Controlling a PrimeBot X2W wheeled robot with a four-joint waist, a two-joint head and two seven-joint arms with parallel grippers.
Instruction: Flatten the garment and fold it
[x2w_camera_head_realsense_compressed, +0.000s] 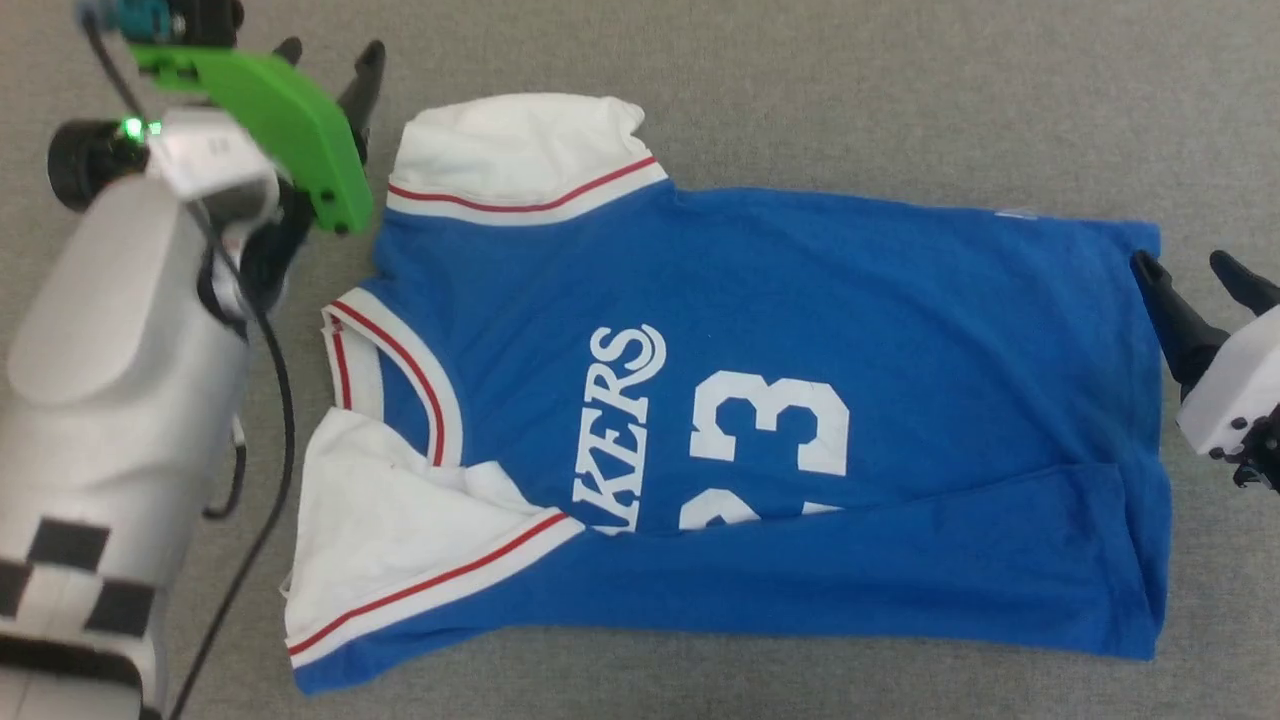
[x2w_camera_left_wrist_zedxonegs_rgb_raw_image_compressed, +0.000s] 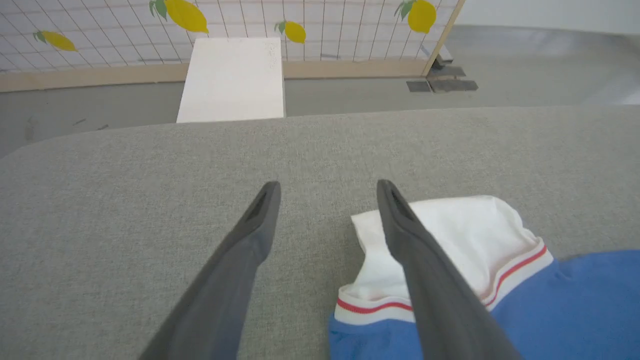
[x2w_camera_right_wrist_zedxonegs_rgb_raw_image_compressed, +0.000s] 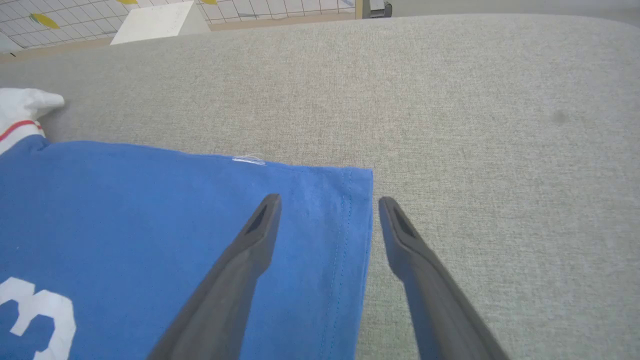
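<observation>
The garment (x2w_camera_head_realsense_compressed: 760, 300), a royal-blue jersey with white sleeves, red-striped trim, white lettering and the number 23, lies spread sideways on the grey fabric surface, collar to the left, hem to the right. Its near long edge is folded over the lower part of the print. My left gripper (x2w_camera_head_realsense_compressed: 330, 55) hovers open at the far-left sleeve (x2w_camera_left_wrist_zedxonegs_rgb_raw_image_compressed: 450, 240), nothing between its fingers (x2w_camera_left_wrist_zedxonegs_rgb_raw_image_compressed: 260, 220). My right gripper (x2w_camera_head_realsense_compressed: 1195, 268) stands open at the hem's far corner (x2w_camera_right_wrist_zedxonegs_rgb_raw_image_compressed: 345, 200), one finger over the cloth, the other over the bare surface.
The grey fabric surface (x2w_camera_head_realsense_compressed: 900, 80) extends around the jersey on all sides. Beyond its far edge, in the left wrist view, are a white board (x2w_camera_left_wrist_zedxonegs_rgb_raw_image_compressed: 232, 75) on the floor and a gridded wall with lemon prints (x2w_camera_left_wrist_zedxonegs_rgb_raw_image_compressed: 185, 15).
</observation>
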